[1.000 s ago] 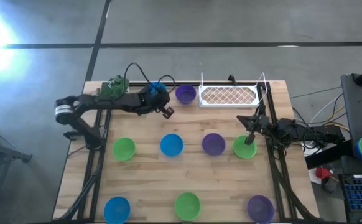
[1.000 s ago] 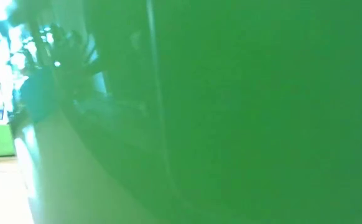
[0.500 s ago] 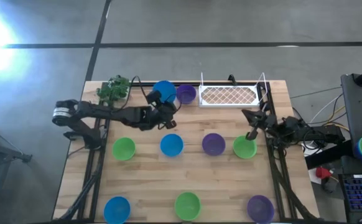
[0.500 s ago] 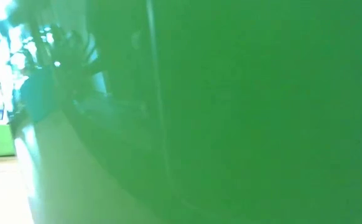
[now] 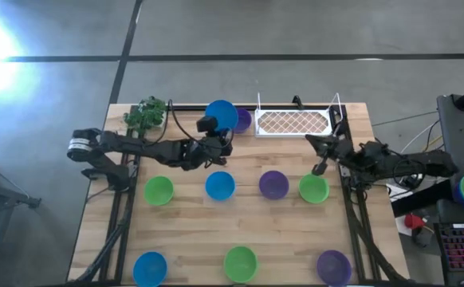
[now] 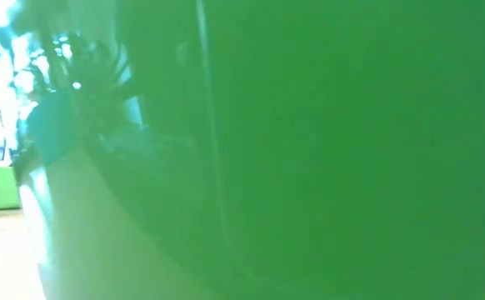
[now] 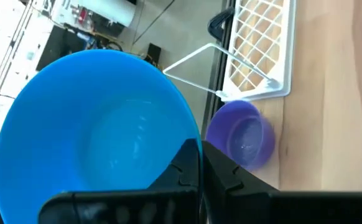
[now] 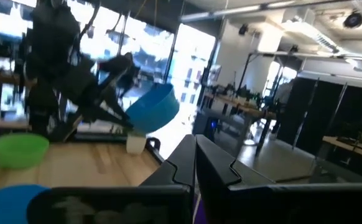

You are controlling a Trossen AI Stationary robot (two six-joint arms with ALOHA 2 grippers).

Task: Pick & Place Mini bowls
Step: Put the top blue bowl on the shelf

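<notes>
a: item, blue bowl point(image 5: 221, 114) — where?
b: pinched by its rim in my left tool point(image 5: 218, 139), lifted over the surface's far edge, just left of the purple bowl point(image 5: 242, 119).
a: right tool point(image 5: 321, 154)?
b: closed, empty, above the green bowl point(image 5: 313, 189).

low view: blocked | green bowl point(image 6: 309, 150) fills lens, blurred
</notes>
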